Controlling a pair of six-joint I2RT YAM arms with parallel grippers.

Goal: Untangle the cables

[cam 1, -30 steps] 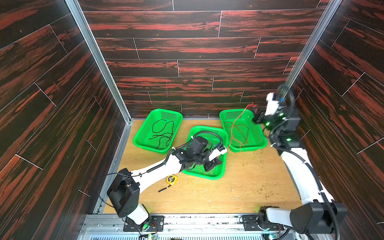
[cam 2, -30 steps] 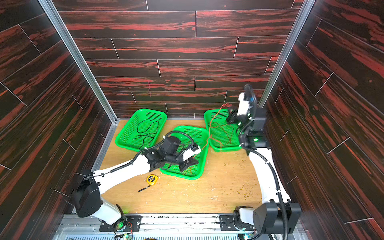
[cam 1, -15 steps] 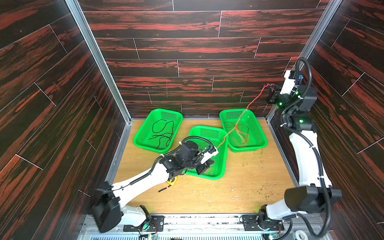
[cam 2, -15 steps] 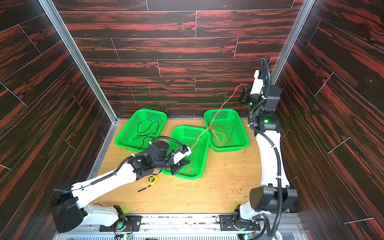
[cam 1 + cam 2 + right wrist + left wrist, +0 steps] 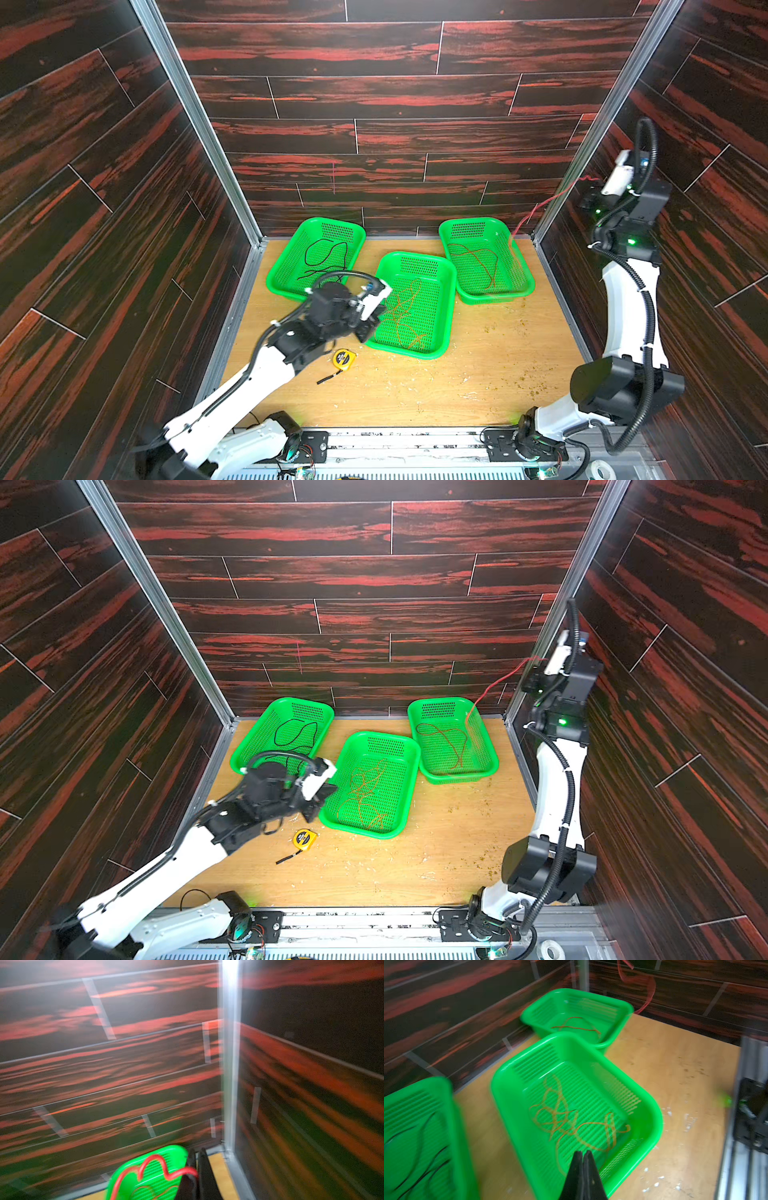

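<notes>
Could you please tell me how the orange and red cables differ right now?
The orange cable lies inside the middle basket; the red cable rises out of the right basket into the air. The orange cable curls in loose crossing loops; the red cable's raised stretch curves, with wavy bends near the gripper. The right gripper is shut on the red cable; nothing visibly holds the orange cable. Both are very thin wires.

The right wrist view shows the dark red-streaked wooden wall point(image 5: 104, 1053) smeared, the green plastic basket point(image 5: 175, 1153) cut off at the edge, and the thin red wire point(image 5: 154, 1156) fuzzy.
</notes>
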